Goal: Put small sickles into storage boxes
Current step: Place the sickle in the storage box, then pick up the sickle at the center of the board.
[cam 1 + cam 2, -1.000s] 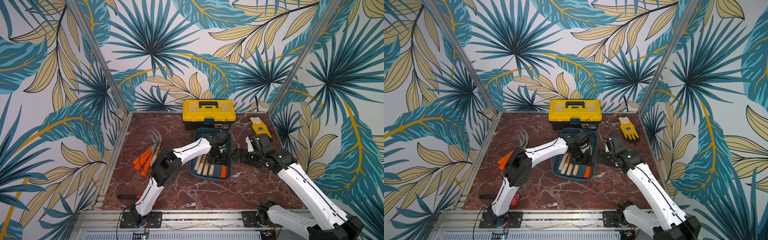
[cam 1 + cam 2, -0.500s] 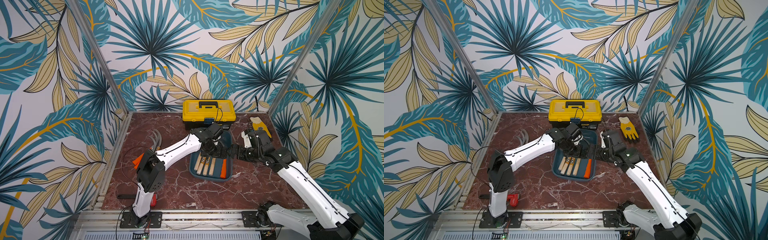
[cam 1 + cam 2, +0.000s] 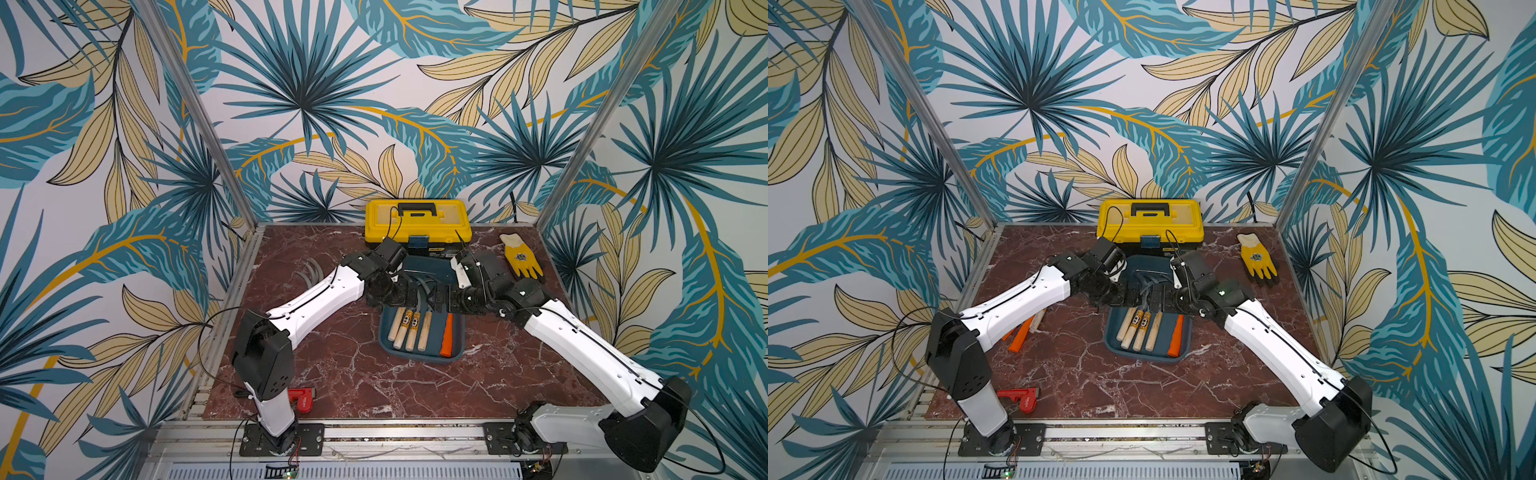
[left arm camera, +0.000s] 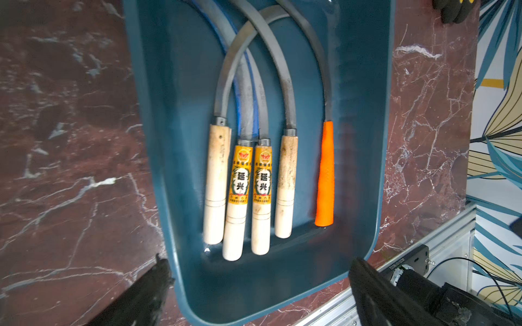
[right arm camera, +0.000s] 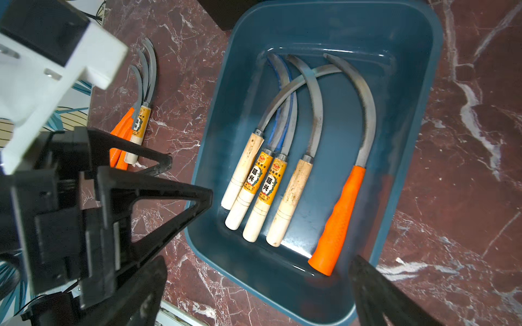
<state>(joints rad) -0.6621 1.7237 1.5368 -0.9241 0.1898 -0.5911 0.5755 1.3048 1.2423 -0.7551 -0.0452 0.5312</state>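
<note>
The left arm (image 3: pixel 316 301) and right arm (image 3: pixel 582 345) are stretched inward, the left tool (image 3: pixel 407 293) held just opposite the right tool (image 3: pixel 441 297), both spread wide.

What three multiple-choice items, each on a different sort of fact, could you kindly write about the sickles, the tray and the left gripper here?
1. Where do the loose sickles lie?
A on the table, at the robot's left of the tray
B on the table, at the tray's right
C across the tray's rim

2. How many stored sickles does the tray hold?
A three
B five
C seven

3. What state is the left gripper in?
A open, empty
B shut on a handle
C shut on the tray's rim

1 A, they show there in both top views.
2 B, four wooden handles and one orange.
3 A, its jaws stand wide apart, gripping nothing.
</note>
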